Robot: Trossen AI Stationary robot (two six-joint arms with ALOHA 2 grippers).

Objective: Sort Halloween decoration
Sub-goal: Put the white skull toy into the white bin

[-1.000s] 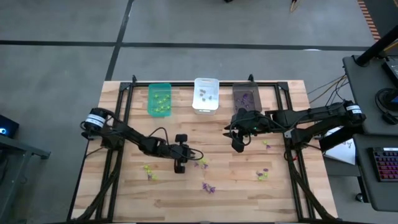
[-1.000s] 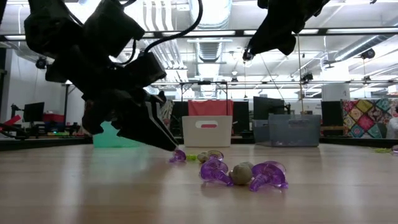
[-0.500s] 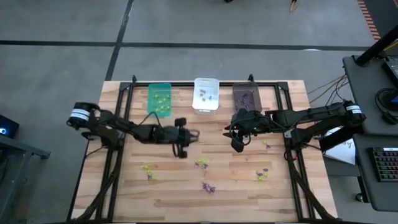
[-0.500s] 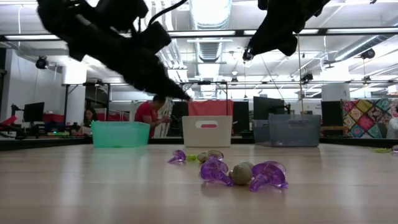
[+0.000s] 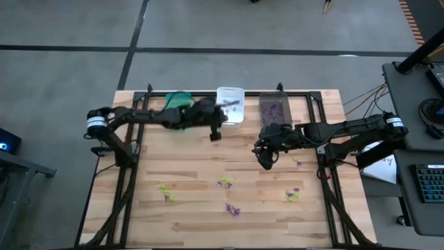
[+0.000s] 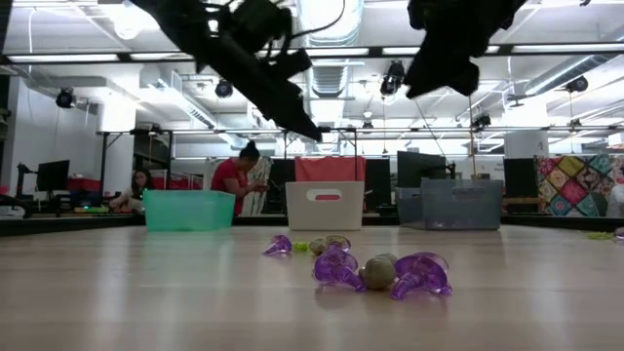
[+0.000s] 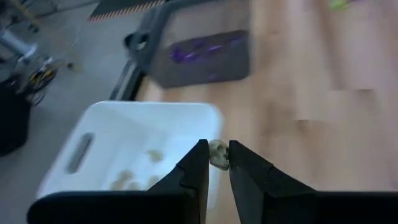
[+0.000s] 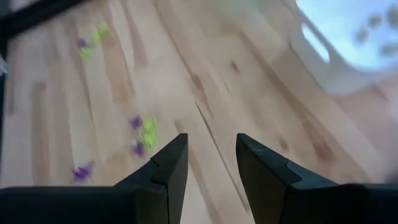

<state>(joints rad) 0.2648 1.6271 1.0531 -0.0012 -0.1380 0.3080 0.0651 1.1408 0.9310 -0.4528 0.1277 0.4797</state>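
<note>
My left gripper (image 7: 217,163) is shut on a small greyish trinket (image 7: 217,154) and hangs in the air at the near edge of the white bin (image 5: 234,113), next to the green bin (image 5: 180,100). My right gripper (image 8: 211,155) hovers open with nothing between its fingers, in front of the dark grey bin (image 5: 275,108). Purple and yellow-green trinkets lie loose on the wooden table (image 5: 224,182), (image 5: 165,189), (image 5: 232,209), (image 5: 293,195). In the low view a cluster of purple trinkets (image 6: 336,267) with one greyish trinket (image 6: 378,271) lies close by. My left gripper pinches the greyish trinket (image 7: 218,152) between its two fingertips, only at their free ends. The fingers slant down toward the table's right side. The trinket is lifted clear of the table, beside the white bin's rim (image 7: 208,112).
The three bins stand in a row along the far edge; the white bin (image 7: 124,155) holds several greyish pieces and the dark grey bin (image 7: 202,56) holds purple ones. A black frame runs along the table's sides. People sit in the room beyond the table.
My left gripper has risen from the loose trinkets at the table's middle and swung up toward the far edge, to the white bin, carrying the greyish trinket clear of the table. My right gripper has rolled a little in place.
</note>
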